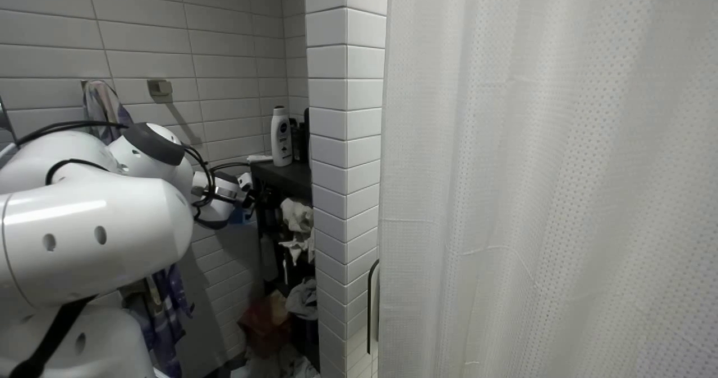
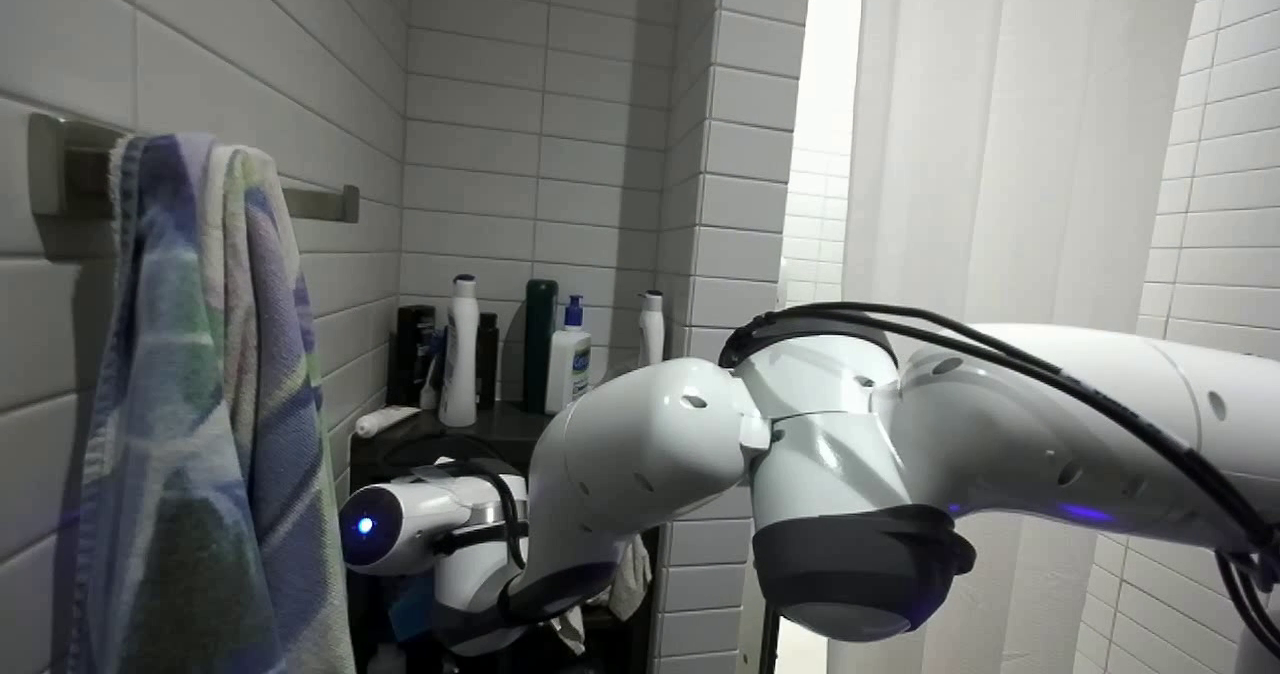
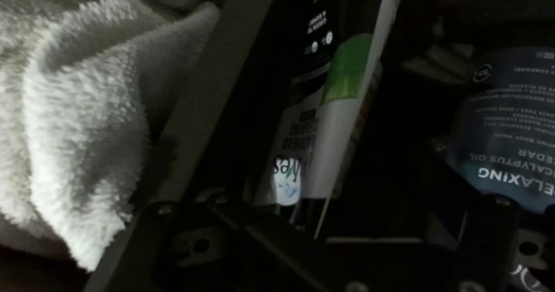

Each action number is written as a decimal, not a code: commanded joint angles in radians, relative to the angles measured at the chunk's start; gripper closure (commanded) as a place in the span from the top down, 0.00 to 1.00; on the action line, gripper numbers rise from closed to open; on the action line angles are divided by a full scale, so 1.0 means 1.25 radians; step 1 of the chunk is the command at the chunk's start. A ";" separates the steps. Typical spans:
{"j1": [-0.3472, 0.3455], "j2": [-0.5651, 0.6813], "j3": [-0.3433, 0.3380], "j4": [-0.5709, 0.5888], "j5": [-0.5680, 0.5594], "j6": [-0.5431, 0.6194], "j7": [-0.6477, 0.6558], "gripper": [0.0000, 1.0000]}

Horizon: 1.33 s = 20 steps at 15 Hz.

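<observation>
One claw (image 3: pixel 353 209), spread wide, near one green-banded tube (image 3: pixel 333 129), one blue bottle (image 3: pixel 509 127).

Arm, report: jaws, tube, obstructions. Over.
Jaws look apart. Tube between them in wrist view; contact unclear. Blue bottle, fluffy cloth flank it, possibly tight.

The tube (image 3: pixel 334 108) looks smooth, glossy plastic

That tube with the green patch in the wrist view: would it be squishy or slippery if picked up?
Probably somewhat slippery: the tube looks smooth and glossy. Its plastic-looking body shows no obvious creases, so it may hold its shape, perhaps giving a little when squeezed. Its curved side might also let it twist in the jaws if gripped off-center.
</observation>
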 commanded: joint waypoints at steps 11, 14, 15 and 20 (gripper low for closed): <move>0.013 0.069 0.048 -0.065 0.030 -0.067 -0.049 1.00; 0.029 0.098 0.052 -0.108 0.026 -0.042 -0.043 1.00; 0.035 0.108 0.053 -0.123 0.024 -0.035 -0.041 1.00; 0.068 0.163 0.054 -0.214 0.022 0.001 -0.039 1.00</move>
